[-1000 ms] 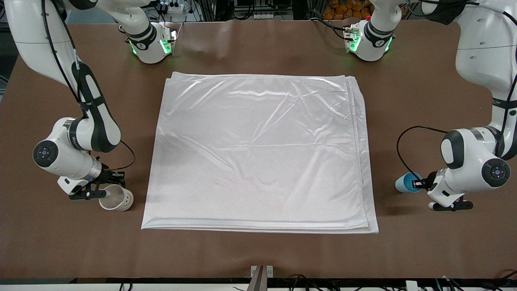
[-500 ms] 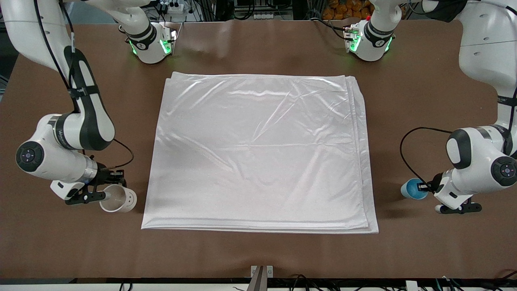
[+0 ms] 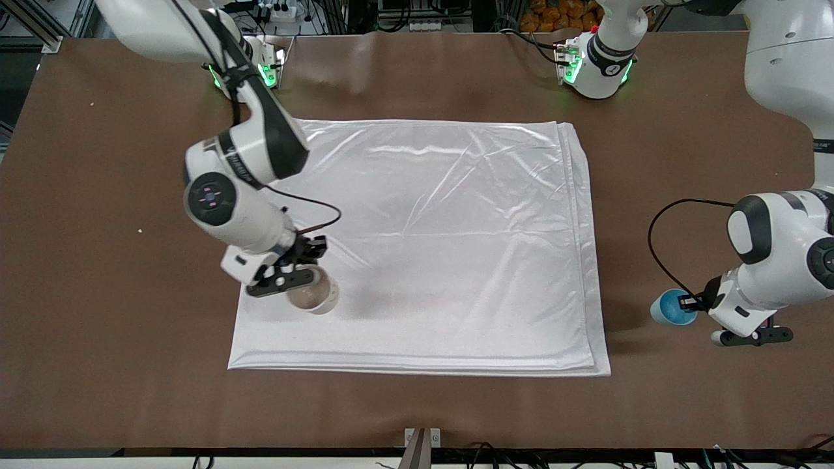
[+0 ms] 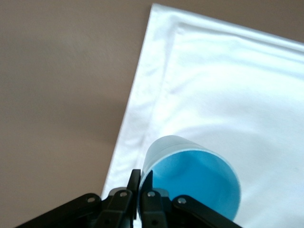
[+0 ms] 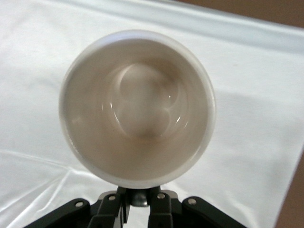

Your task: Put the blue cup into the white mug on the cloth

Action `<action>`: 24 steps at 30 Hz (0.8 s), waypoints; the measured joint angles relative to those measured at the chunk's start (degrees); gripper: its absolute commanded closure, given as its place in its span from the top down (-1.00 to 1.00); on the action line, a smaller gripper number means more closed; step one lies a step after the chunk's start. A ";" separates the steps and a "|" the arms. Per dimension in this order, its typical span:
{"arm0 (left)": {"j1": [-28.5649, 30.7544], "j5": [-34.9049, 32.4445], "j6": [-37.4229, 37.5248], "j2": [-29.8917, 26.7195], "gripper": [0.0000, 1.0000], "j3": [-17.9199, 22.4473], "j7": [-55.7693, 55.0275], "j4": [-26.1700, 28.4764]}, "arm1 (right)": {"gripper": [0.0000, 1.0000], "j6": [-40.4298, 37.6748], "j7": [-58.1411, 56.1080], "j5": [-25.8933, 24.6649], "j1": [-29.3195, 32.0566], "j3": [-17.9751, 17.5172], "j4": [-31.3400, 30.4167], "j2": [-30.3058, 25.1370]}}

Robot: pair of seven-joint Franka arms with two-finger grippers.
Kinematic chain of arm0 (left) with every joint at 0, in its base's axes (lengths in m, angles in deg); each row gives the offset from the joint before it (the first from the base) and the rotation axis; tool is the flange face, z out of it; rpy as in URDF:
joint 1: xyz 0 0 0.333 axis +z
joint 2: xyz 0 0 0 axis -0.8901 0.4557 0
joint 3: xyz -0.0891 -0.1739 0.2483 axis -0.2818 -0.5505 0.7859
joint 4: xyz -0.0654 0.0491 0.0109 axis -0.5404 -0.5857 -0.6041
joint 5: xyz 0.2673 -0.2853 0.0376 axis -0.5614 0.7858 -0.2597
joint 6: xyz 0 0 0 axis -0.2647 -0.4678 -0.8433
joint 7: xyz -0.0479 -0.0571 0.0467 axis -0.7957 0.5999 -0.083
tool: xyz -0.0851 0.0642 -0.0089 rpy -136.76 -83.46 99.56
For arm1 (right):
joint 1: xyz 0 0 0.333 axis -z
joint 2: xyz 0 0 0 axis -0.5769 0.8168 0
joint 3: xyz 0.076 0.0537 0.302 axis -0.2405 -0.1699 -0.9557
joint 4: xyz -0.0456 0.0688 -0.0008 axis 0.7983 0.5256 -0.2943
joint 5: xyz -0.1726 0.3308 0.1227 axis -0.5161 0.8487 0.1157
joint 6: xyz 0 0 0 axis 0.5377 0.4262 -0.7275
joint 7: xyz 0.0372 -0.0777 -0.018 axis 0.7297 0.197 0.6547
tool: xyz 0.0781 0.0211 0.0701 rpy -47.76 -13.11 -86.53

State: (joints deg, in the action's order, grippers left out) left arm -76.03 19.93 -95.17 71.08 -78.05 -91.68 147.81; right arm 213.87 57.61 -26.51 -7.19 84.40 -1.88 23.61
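Observation:
My right gripper is shut on the rim of the white mug and holds it over the cloth, near the corner closest to the front camera at the right arm's end. In the right wrist view the mug's empty mouth faces the camera, with the gripper on the rim and the cloth below. My left gripper is shut on the rim of the blue cup, over the brown table beside the cloth's edge at the left arm's end. In the left wrist view the gripper pinches the cup's wall by the cloth's corner.
The brown table surrounds the cloth on all sides. Both robot bases stand along the table's edge farthest from the front camera. A small metal bracket sits at the edge nearest that camera.
My right arm has carried the white mug from the bare table at its end to over the cloth. My left gripper has shifted slightly with the blue cup.

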 measured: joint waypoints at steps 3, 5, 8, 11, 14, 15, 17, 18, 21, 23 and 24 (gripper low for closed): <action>-1.98 0.00 1.30 -1.08 -1.00 -0.01 -3.96 -0.02 | -1.00 1.47 0.00 0.00 -0.62 0.47 0.26 1.56; -3.29 0.00 2.13 -1.66 -1.00 -0.03 -6.42 -0.02 | -1.00 2.40 0.01 0.00 -0.76 0.65 0.41 2.37; -5.39 0.01 3.21 -2.32 -1.00 -0.06 -10.00 -0.02 | -1.00 3.35 0.01 0.00 -0.79 0.75 0.70 3.23; -7.44 0.34 3.72 -2.63 -1.00 -0.16 -13.12 -0.02 | -0.90 3.68 0.01 0.00 -0.82 0.76 0.84 3.65; -8.90 1.76 3.83 -2.66 -1.00 -0.37 -15.38 -0.01 | -0.59 3.85 0.01 0.00 -0.86 0.76 0.89 3.71; -9.18 2.26 3.83 -2.66 -1.00 -0.50 -15.88 -0.01 | -0.38 3.89 0.01 0.00 -0.86 0.76 0.91 3.71; -9.44 3.13 3.83 -2.67 -1.00 -0.89 -16.55 -0.07 | 0.38 3.92 0.02 0.00 -0.88 0.76 0.97 3.71; -9.46 3.51 3.83 -2.69 -1.00 -1.14 -16.79 -0.13 | 0.99 3.92 0.03 0.00 -0.88 0.76 1.00 3.71; -9.44 4.51 3.83 -2.74 -1.00 -1.70 -17.18 -0.32 | 1.00 3.92 0.12 0.00 -0.88 0.80 1.23 3.71; -9.43 5.04 3.83 -2.76 -1.00 -1.88 -17.49 -0.52 | 1.00 3.91 0.19 0.01 -0.88 0.93 1.57 3.66; -9.43 5.31 3.83 -2.76 -1.00 -1.95 -17.71 -0.66 | 1.00 3.88 0.23 0.01 -0.86 1.01 1.79 3.60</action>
State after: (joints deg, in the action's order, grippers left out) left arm -85.45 25.23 -91.34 68.32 -80.00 -109.40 147.15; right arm 217.74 57.84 -26.50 -8.05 85.41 -0.09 27.21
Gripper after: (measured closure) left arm 0.952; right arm 0.652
